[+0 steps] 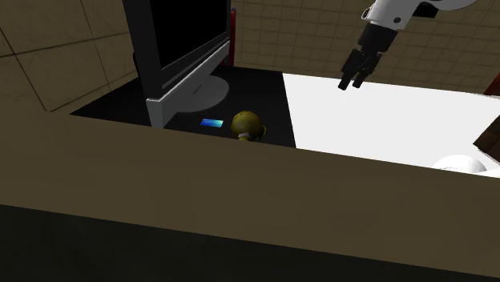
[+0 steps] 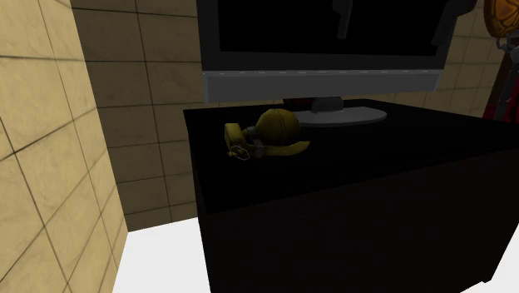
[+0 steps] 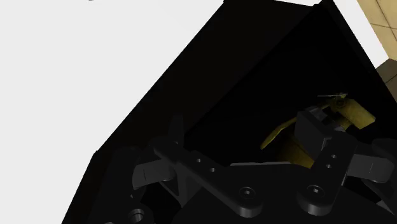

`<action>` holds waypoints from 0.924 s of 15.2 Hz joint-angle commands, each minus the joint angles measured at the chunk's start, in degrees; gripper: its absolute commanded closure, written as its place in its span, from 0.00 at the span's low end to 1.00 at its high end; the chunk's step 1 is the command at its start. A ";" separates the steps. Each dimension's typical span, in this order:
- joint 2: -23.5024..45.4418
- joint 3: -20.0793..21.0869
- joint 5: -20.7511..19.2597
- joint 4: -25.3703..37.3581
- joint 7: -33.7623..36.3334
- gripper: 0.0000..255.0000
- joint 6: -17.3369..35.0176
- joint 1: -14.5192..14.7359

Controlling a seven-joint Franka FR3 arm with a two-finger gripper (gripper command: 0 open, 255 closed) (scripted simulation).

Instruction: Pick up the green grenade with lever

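The olive-yellow grenade (image 2: 279,129) lies on the black worktop (image 2: 374,158), just in front of the monitor (image 2: 324,42) and its grey foot, with its lever and ring toward the second exterior view's left. A small blue card (image 1: 211,123) lies just beside it. The gripper (image 1: 350,82) hangs in the air well apart from the grenade, over the white floor, its fingers (image 3: 315,130) spread wide and holding nothing.
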 commanded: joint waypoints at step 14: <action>20.07 27.02 -2.66 9.57 38.23 0.00 3.89 -4.78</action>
